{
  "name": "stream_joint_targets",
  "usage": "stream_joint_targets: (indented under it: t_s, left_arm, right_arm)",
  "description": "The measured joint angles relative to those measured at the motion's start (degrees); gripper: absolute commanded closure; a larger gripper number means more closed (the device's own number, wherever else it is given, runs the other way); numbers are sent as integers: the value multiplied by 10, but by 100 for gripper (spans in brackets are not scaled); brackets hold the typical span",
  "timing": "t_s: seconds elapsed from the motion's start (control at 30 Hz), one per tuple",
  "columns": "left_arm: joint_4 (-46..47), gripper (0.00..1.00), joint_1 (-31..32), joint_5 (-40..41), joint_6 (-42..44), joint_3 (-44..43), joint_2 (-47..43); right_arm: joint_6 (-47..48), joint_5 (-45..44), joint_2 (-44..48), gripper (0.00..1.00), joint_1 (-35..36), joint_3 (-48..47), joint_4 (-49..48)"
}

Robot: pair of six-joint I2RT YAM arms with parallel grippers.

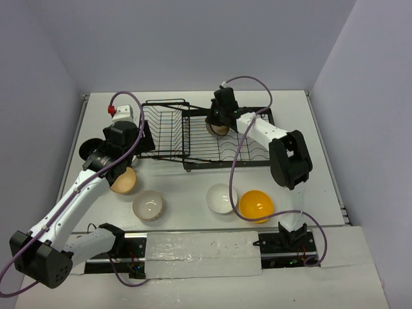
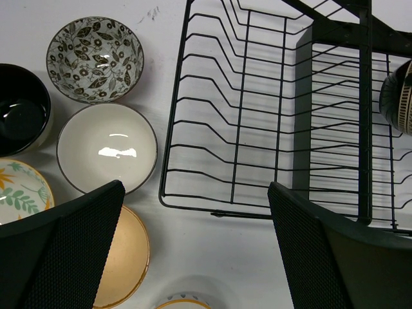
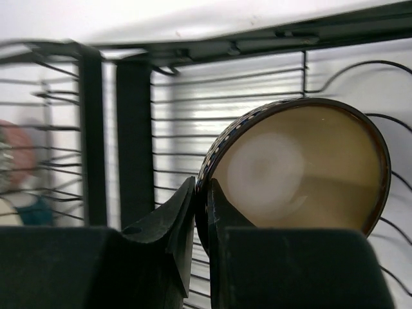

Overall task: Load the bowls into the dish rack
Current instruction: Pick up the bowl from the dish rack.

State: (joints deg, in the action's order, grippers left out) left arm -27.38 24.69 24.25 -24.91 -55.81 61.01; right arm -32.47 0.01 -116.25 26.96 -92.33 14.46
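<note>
Right gripper (image 3: 201,193) pinches the rim of a tan bowl (image 3: 302,167), held on edge at the dish rack (image 1: 187,138).
Left gripper (image 2: 194,187) hangs wide open and empty above the counter (image 1: 187,187), near a cream bowl (image 2: 106,154).

Left arm (image 1: 64,209) and right arm (image 1: 261,131) are showing white tubular links alternating with bulky black joint housings (image 1: 290,161). Purple cables (image 1: 248,78) are looping along both. The fingers (image 2: 64,251) of the left pincer (image 2: 194,185) are wearing black mesh-textured pads; those of the right pincer (image 3: 201,182) are appearing smooth and black.
</note>
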Motion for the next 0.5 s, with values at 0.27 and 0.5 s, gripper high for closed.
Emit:
stream_joint_targets:
  t_s: [0.27, 0.5]
  left_arm:
    - [0, 1, 17, 0, 0, 0, 0]
    - [0, 1, 26, 0, 0, 0, 10]
  right_arm:
    - [-118, -19, 73, 100, -7, 178, -246]
    - [-209, -63, 87, 100, -24, 319, -470]
